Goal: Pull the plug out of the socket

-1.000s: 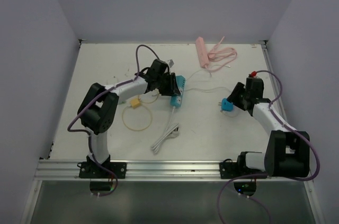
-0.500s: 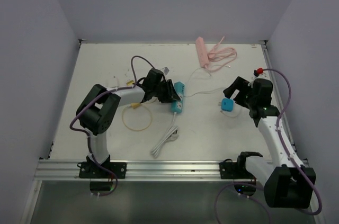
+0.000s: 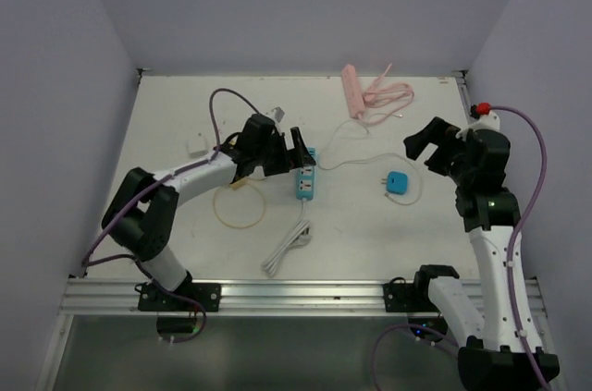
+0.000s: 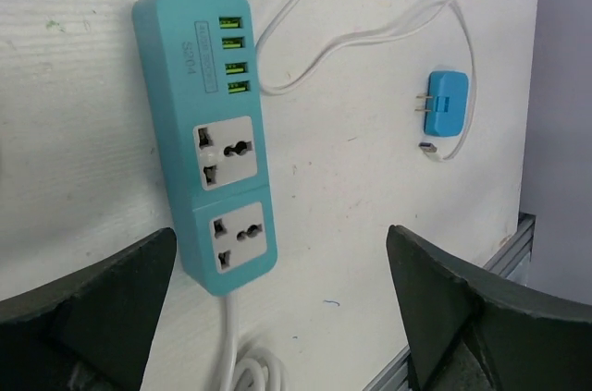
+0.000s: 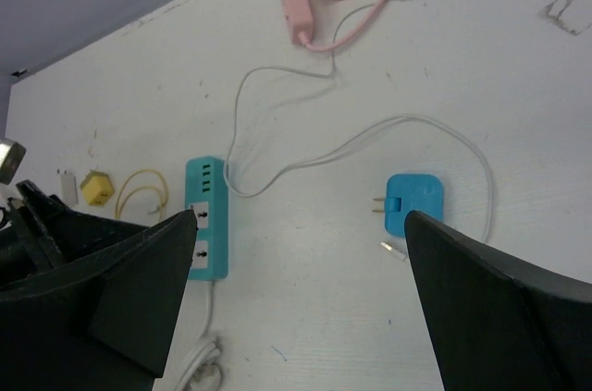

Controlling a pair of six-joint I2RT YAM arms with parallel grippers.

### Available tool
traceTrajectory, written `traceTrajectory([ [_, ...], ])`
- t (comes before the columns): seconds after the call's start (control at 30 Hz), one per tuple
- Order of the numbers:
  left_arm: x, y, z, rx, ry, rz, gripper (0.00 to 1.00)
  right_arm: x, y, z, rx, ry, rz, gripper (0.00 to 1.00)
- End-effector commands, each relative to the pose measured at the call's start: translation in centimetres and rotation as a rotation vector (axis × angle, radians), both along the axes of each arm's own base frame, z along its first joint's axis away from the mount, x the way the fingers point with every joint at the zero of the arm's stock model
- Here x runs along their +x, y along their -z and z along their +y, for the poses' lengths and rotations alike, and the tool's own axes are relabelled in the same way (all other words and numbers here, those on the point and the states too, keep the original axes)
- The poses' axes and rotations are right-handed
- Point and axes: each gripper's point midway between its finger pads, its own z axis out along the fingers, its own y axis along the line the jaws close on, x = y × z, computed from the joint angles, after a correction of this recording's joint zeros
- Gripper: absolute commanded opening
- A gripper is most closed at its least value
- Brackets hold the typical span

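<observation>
The teal socket strip (image 3: 305,184) lies flat mid-table with both sockets empty, seen close in the left wrist view (image 4: 217,160). The blue plug (image 3: 398,183) lies apart to its right, prongs bare, with its thin white cable (image 5: 305,162) looping back toward the strip; it also shows in the wrist views (image 4: 442,103) (image 5: 413,204). My left gripper (image 3: 289,152) hovers open just above the strip, nothing between its fingers (image 4: 92,308). My right gripper (image 3: 433,146) is raised above and right of the plug, open and empty (image 5: 301,308).
A pink power strip (image 3: 352,91) with its coiled pink cable (image 3: 388,95) lies at the back. A yellow adapter (image 3: 236,180) and yellow cable loop (image 3: 239,206) sit left of the teal strip. The strip's white cord (image 3: 289,248) coils toward the front rail (image 3: 296,294).
Both grippers have opened. The right one moved away from the blue plug and rose back to the right; the left one released the teal strip and drew back.
</observation>
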Motion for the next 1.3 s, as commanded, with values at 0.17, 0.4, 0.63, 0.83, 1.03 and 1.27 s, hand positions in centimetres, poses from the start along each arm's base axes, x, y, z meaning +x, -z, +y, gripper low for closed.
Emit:
traceTrajectory([
  [0.17,1.1,-14.7,7.8,0.194,-0.205,-0.356,0.99,-4.4,-8.8,-3.6,-0.191,0.126,-0.084,0.99],
  [0.4,-2.8,-25.8,16.4,0.364,-0.356,-0.596,0.99,-8.7,-15.3,-5.9,-0.297,0.243,-0.218,0.99],
  [0.63,-10.4,-37.3,24.9,0.318,-0.567,-0.865,1.0,-12.4,-20.6,-5.7,-0.364,0.216,-0.378,0.99],
  [0.83,-15.8,-41.4,31.7,0.384,-0.74,-0.971,0.99,-15.6,-21.8,-7.5,-0.431,0.267,-0.475,0.99],
  [1.03,-18.4,-40.2,34.3,0.37,-0.816,-0.984,1.0,-17.1,-21.8,-7.9,-0.413,0.286,-0.561,0.99],
  [1.27,-20.1,-37.8,36.4,0.334,-0.925,-0.963,1.0,-17.5,-21.5,-8.2,-0.416,0.295,-0.6,0.99],
])
